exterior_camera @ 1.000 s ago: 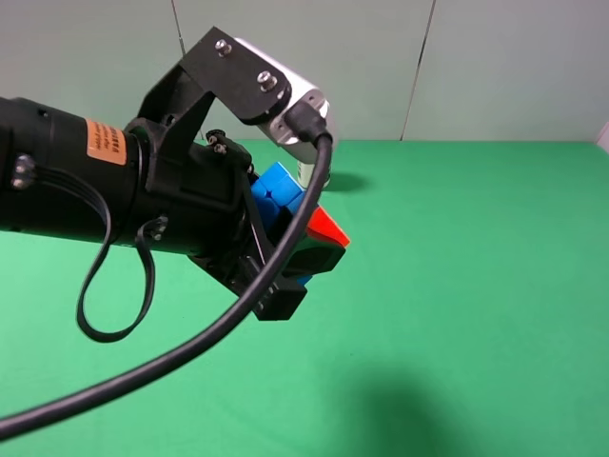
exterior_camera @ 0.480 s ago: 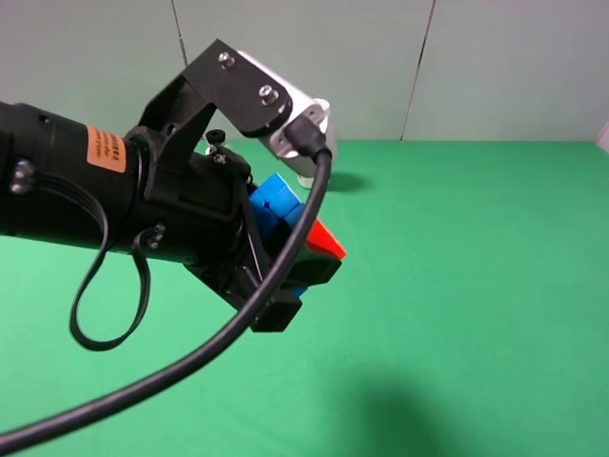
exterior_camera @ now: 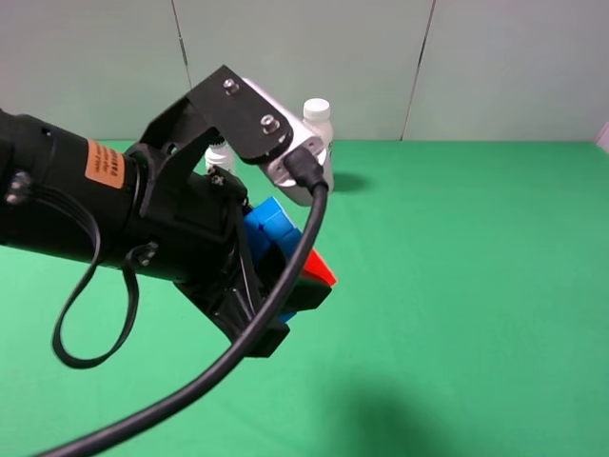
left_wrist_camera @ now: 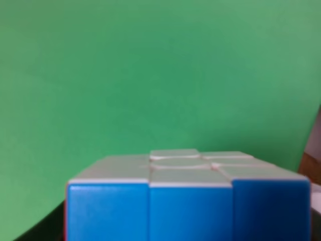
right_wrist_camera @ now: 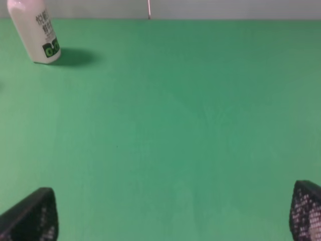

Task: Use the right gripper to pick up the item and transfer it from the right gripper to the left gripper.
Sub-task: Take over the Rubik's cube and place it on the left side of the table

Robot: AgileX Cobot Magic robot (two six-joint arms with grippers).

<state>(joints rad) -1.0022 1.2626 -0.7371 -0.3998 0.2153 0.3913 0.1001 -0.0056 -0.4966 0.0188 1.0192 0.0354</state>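
Left gripper (exterior_camera: pixel 290 307) clamped on the puzzle cube (exterior_camera: pixel 276 221), held clear above the green table (exterior_camera: pixel 476 286), over its left half. Blue and red faces show; the left wrist view adds white. Right gripper (right_wrist_camera: pixel 170 216) jaws spread wide, nothing between them. White bottle (exterior_camera: pixel 317 112) upright near the far edge.

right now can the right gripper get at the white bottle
Probably yes: the right gripper has jaws open and empty, and only bare green table lies between it and the white bottle.
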